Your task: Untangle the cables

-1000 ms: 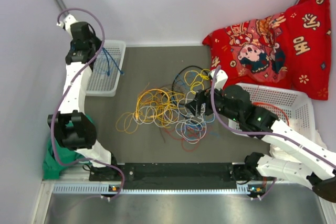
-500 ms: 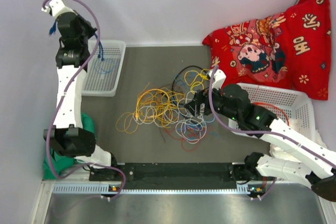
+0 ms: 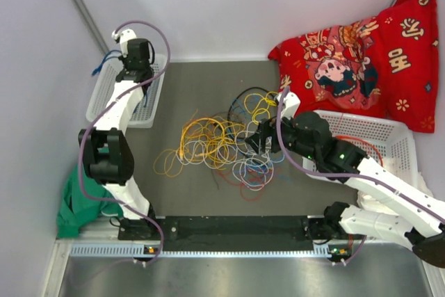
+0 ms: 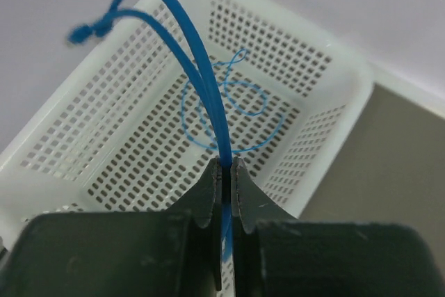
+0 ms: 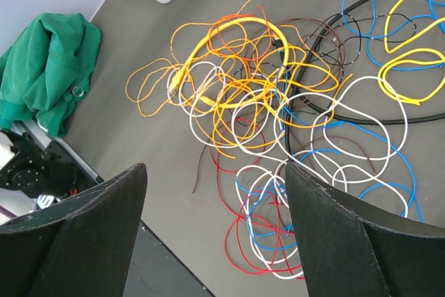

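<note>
1. At table (image 3: 201, 88) centre: cables (image 3: 222, 145), one loose tangle of yellow, orange, white, red, blue and black loops, lying flat.
2. Over the far-left white basket (image 4: 348, 67): left end effector (image 4: 224, 168), jaws together, clamped on a blue cable (image 4: 201, 81) that arches up and away from it; a thinner blue wire (image 4: 229, 113) lies coiled on the basket floor.
3. Above the tangle's right side: right end effector (image 5: 215, 193), fingers wide apart, holding nothing.
4. Right side of table: second white basket (image 3: 389, 133); red printed cushion (image 3: 361, 60) behind it.
5. Near-left corner: green cloth (image 3: 73, 206), crumpled.
</note>
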Controlling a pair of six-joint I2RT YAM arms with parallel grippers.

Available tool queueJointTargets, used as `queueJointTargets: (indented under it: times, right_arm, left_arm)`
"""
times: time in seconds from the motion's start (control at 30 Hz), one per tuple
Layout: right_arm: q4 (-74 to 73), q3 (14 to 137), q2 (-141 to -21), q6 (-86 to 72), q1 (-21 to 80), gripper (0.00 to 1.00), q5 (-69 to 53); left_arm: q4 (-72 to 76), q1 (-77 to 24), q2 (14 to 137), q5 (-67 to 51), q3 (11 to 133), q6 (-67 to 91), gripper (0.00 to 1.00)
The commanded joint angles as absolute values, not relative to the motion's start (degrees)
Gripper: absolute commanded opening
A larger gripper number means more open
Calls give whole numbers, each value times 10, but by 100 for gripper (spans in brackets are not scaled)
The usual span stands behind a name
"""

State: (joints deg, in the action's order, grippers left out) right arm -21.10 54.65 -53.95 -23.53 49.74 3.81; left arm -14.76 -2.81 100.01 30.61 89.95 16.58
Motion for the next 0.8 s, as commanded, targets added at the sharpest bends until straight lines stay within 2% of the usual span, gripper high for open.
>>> queueJointTargets:
  times: [0.0,0.2,0.43,0.6,0.77]
  right_arm:
    - [-211,569,-548,-227,495,79,47]
    - [-213,566,-552,-226,494,79,50]
    - [-202,555,-552,-228,494,79,47]
    - [-194,552,-555,-233,494,79,38]
    - [-194,550,-552,-233,493,79,38]
  left_arm:
    - [-100,-25,1021,368,887,139,0]
    - [-137,-25,1068,355,893,161,0]
    - [-109,-44,1010,437,867,143,0]
    - [-97,-49,971,449,858,123,0]
    - [-78,-96,958,481,837,97,0]
